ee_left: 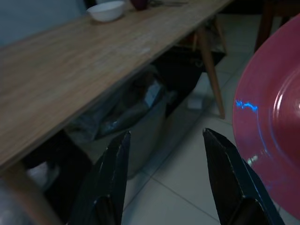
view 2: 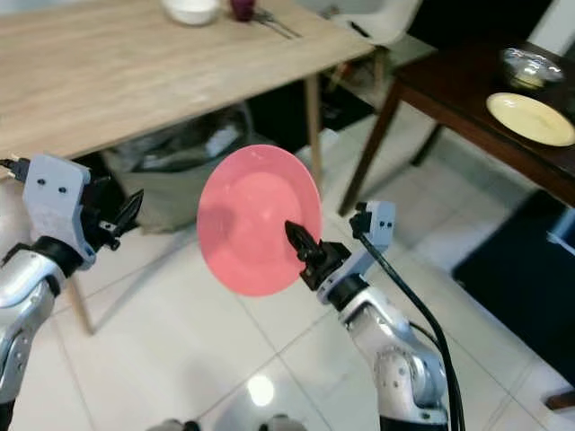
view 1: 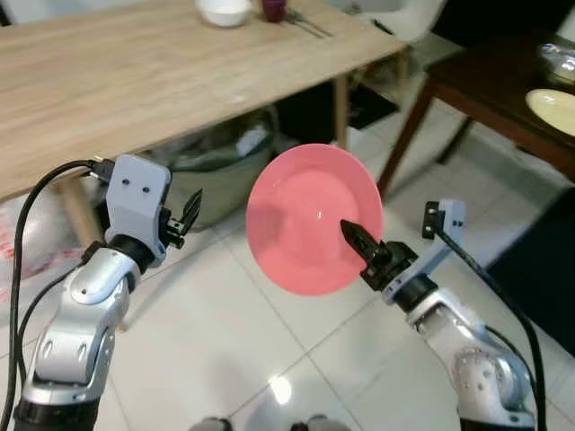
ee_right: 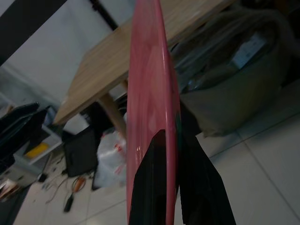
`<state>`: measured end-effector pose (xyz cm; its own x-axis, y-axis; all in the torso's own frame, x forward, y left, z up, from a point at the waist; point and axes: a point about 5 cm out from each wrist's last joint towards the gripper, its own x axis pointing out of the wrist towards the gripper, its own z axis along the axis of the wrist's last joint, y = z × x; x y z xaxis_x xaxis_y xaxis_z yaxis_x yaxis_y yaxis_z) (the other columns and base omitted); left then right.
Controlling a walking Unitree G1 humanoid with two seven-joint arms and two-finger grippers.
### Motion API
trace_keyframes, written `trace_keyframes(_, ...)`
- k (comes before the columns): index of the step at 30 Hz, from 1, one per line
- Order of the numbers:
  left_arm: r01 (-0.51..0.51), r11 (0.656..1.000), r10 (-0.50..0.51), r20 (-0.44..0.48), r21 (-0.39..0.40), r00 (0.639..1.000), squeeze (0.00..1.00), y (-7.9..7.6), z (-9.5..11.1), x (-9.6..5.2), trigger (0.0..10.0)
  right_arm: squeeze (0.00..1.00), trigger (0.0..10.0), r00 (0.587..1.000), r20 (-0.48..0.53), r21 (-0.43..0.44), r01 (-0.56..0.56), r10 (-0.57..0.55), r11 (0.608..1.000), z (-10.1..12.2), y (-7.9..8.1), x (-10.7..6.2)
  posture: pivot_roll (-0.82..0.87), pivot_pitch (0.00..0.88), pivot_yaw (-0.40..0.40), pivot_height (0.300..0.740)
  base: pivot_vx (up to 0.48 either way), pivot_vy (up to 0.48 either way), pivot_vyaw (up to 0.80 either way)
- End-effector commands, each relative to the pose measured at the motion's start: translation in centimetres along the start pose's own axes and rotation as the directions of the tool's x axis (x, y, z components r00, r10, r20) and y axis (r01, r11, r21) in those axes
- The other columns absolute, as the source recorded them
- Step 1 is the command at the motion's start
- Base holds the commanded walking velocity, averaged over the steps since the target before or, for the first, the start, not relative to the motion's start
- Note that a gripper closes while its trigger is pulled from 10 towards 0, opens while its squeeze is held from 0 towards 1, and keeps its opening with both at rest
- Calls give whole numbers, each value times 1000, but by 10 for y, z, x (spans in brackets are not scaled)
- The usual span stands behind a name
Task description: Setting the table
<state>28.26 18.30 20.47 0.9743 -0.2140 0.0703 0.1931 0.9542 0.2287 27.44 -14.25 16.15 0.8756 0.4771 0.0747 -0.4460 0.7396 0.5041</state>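
A pink plate (view 1: 310, 215) hangs tilted in the air over the tiled floor, its face turned toward me. My right gripper (view 1: 359, 242) is shut on the plate's lower right rim, one black finger across the front; the right wrist view has the plate (ee_right: 150, 103) edge-on between the fingers (ee_right: 150, 183). My left gripper (view 1: 189, 215) is open and holds nothing, a little to the left of the plate. In front stands the light wooden table (view 1: 135, 81).
On the table's far end are a white bowl (view 1: 225, 11), a dark cup (view 1: 274, 9) and cutlery (view 1: 305, 22). A grey bin with bags (view 1: 220, 162) sits under the table. A dark side table (view 2: 485, 99) at the right carries a yellow plate (view 2: 530, 118) and a glass bowl (view 2: 530, 65).
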Motion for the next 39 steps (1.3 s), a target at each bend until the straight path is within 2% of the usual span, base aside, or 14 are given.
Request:
trace_keyframes(1,14,1000,-14,-16,-11,1000,0,-2,-3,0,10000,0,10000,1000,8,5,11,-11,1000,2,-2,-2,-58,60,13,740,0,0,0)
trace_keyframes(5,12,1000,-12,-20,-6,1000,0,-3,-3,0,10000,0,10000,1000,7,7,12,-12,1000,2,-2,-3,-58,62,12,740,0,0,-153)
trace_keyframes(17,20,1000,-20,-22,-9,1000,0,-4,-3,0,10000,0,10000,1000,3,14,13,-13,1000,1,-3,-3,-58,62,12,740,0,0,-800)
trace_keyframes(19,30,999,-31,-19,-28,999,0,-6,-3,1,10000,0,10000,1000,3,15,12,-12,1000,1,-3,-3,-62,64,13,740,0,0,-800)
trace_keyframes(24,47,988,-49,-15,-149,999,0,-8,-1,1,10000,0,10000,1000,11,15,1,-1,1000,4,-1,-3,-62,64,13,740,0,0,-800)
trace_keyframes(31,49,992,-49,-3,-116,999,0,-9,0,-1,10000,0,10000,1000,19,13,-6,6,1000,6,0,-3,-64,67,12,740,0,0,-800)
trace_keyframes(39,31,986,-35,-22,-166,999,0,-10,-1,0,10000,0,10000,1000,22,14,-17,17,1000,7,2,-2,-67,66,12,740,0,0,-800)
